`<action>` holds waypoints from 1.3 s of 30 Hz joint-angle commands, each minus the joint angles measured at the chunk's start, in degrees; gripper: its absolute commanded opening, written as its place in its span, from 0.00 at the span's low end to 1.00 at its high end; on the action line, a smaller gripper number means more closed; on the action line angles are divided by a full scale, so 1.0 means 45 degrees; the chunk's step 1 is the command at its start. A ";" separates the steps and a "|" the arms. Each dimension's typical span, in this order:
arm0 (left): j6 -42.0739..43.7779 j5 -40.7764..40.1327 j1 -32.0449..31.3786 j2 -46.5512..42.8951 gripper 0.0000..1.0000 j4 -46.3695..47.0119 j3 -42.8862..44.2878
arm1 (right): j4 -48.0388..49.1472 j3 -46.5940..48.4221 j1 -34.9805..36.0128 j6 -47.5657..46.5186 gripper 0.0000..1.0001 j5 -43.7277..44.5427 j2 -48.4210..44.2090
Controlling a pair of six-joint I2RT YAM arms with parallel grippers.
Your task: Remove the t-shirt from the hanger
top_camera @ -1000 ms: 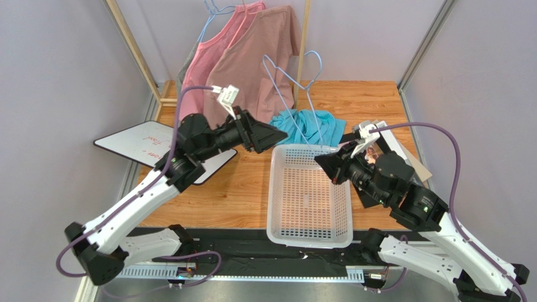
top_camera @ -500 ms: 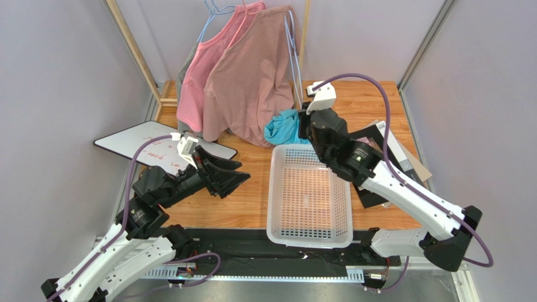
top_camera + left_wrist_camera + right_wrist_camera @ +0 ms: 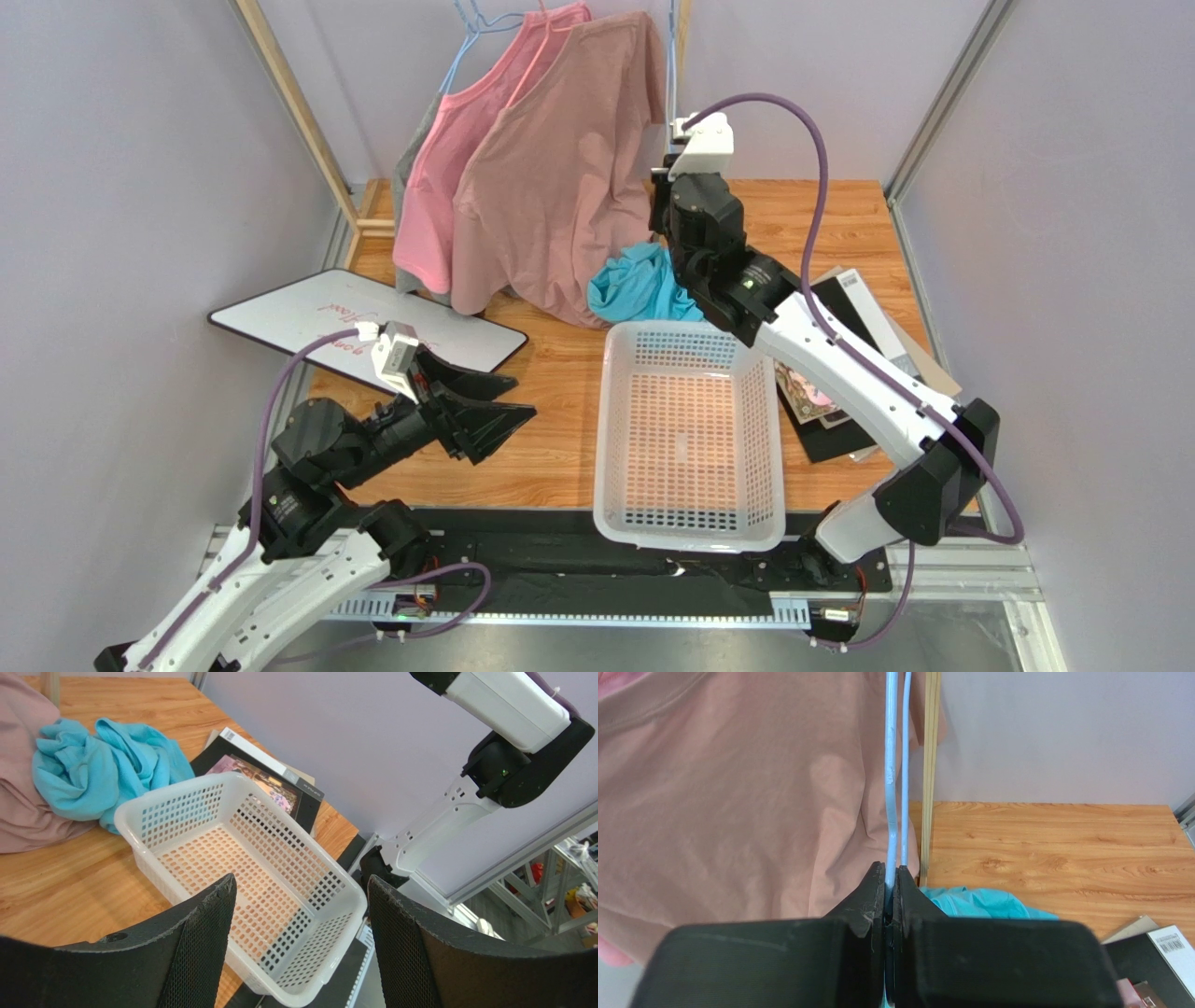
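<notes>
hanger [image 3: 896, 777] is pinched tight in the right pincer [image 3: 891, 873], lifted higher than before. t-shirt [image 3: 638, 280] sits crumpled on the surface [image 3: 561, 378] behind the basket [image 3: 606, 420]. left pincer [image 3: 302, 882] gapes empty, pulled back further.

Bright, even, diffuse light from above in all views; shadows on the table [image 3: 561, 448] are faint and soft-edged, no glare. Top view is sharp, with walls and posts leaning outward toward the frame edges. Wrist views: near jaws dark, little detail; hanger [image 3: 891, 777] wires crisp; far background at left wrist's lower right soft.
</notes>
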 commanded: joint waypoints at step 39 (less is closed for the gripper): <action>0.0660 -0.0318 -0.0039 -0.0344 0.73 -0.0928 0.0217 | -0.1790 0.1967 -0.2891 0.4035 0.79 -0.6991 0.1195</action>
